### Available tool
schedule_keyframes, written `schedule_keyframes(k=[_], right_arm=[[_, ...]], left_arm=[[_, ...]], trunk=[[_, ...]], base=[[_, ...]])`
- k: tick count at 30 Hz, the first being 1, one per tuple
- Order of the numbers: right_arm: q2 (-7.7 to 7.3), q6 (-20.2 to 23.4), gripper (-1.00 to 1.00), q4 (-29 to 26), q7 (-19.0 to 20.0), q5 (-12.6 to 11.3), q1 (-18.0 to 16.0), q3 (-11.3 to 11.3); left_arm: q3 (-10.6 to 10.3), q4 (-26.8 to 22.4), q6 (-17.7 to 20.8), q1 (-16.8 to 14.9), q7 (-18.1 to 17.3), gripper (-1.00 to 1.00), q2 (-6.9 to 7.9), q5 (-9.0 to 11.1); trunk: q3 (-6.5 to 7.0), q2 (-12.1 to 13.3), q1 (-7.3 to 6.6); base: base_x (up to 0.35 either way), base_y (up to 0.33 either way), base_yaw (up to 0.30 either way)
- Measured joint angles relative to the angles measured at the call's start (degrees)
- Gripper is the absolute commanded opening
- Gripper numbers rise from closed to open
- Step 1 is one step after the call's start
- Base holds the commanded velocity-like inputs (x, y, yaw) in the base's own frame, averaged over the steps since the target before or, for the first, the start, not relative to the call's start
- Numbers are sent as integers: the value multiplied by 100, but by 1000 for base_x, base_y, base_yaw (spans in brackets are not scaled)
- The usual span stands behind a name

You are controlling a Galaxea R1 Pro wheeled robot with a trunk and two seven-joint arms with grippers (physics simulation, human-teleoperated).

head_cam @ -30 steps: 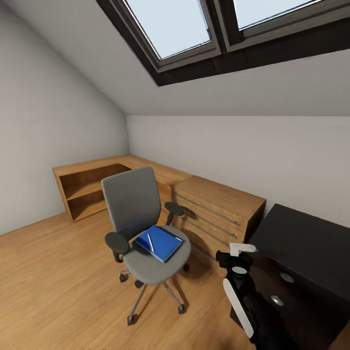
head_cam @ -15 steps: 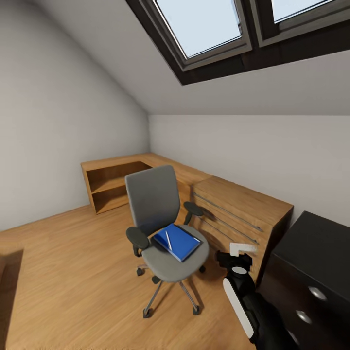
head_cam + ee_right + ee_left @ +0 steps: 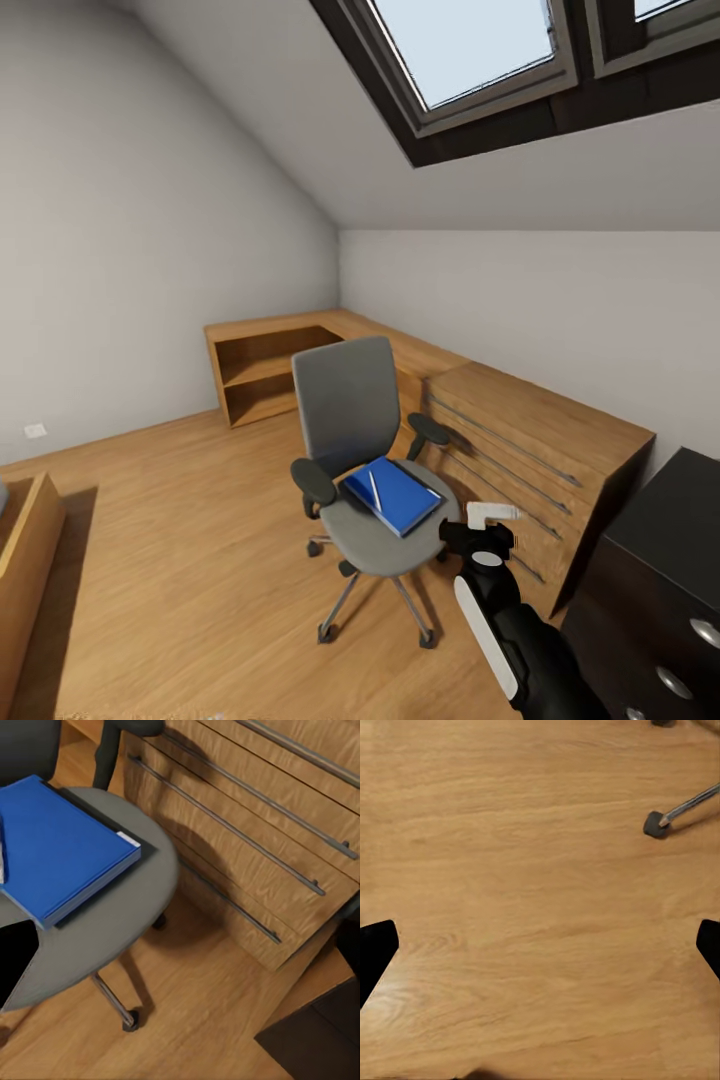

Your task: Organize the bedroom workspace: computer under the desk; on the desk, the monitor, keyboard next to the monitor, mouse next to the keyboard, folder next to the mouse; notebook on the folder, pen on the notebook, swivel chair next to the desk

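The blue folder [image 3: 394, 494] lies on the swivel chair [image 3: 368, 455], just beside the right gripper [image 3: 478, 530]; its jaws spread wide, empty; the left gripper's [image 3: 540, 945] likewise.

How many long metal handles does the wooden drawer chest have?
4. All run across the front of the wooden drawer chest, stacked: the top handle near its upper edge, the two middle handles below it, the bottom handle lowest, partly hidden behind the robot's right arm.
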Motion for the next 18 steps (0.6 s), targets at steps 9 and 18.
schedule_keyframes(k=[9, 18], right_arm=[[-3, 0, 100, 2, 1, -1, 0, 7], [-14, 1, 100, -2, 9, 0, 1, -2]], left_arm=[[728, -2, -3, 0, -12, 100, 30, 10], [1551, -11, -3, -1, -80, 100, 42, 12]], trunk=[[-62, 0, 0], [-92, 0, -1]], base=[[6, 52, 174], [196, 158, 61]])
